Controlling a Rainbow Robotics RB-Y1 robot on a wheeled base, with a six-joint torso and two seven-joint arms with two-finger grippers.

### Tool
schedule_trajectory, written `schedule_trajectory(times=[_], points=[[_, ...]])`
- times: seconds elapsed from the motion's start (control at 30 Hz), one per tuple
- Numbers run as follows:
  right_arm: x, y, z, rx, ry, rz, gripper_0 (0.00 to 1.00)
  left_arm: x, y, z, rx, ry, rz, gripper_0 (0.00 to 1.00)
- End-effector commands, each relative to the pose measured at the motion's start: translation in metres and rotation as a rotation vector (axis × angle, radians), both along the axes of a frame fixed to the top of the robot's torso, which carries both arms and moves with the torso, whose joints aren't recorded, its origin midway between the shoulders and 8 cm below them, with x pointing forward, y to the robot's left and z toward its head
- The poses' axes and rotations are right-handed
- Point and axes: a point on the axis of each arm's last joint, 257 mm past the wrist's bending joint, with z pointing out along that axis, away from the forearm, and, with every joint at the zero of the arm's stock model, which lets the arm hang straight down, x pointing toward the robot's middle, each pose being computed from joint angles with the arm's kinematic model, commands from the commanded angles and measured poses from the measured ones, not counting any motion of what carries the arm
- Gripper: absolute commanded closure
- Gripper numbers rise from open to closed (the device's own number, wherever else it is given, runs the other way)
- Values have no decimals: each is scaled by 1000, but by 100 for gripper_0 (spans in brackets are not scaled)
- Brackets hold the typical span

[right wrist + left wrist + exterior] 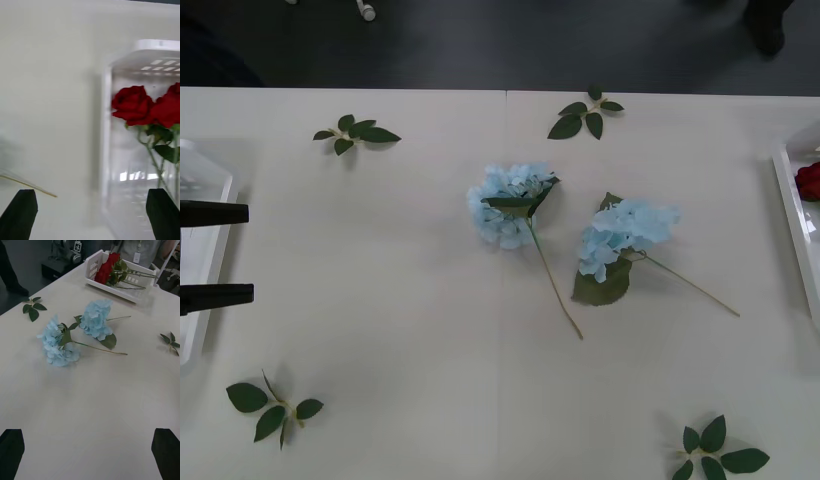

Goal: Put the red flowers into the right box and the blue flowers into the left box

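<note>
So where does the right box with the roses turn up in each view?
Front view: right box at the right edge, one of the red flowers peeking in.
Right wrist view: right box ahead, roses inside.
Left wrist view: right box across the table.
Shared landmark: the roses.

A white table [380, 300] with a centre seam fills the foreground. Beyond its far edge lies a dark grey floor [510, 45].

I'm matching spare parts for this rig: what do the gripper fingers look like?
On the left gripper the two fingers are plain matt black, flat and bar-shaped with squared tips. The right gripper has the same black fingers, blunt with slightly angled tops. No ribbing, markings or cables show on either.
</note>
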Motion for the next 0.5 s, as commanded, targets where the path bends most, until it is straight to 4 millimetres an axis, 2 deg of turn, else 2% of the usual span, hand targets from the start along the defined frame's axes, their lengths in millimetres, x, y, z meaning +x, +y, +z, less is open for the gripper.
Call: schedule_trajectory(times=[0.03,0.13,0.23,0.27,0.3,0.5], points=[[-4,55,-20,7,7,22,15,4,4,11,33,-67,-7,0],[-9,82,-39,-8,32,87,15,4,4,11,33,-67,-7,0],[-19,113,-69,-63,76,267,14,4,4,11,33,-67,-7,0],[-22,118,-75,-74,88,299,15,4,4,11,33,-67,-7,0],[-30,128,-90,-104,112,374,15,4,4,11,33,-67,-7,0],[-53,156,-130,-223,180,615,15,4,4,11,33,-67,-7,0]])
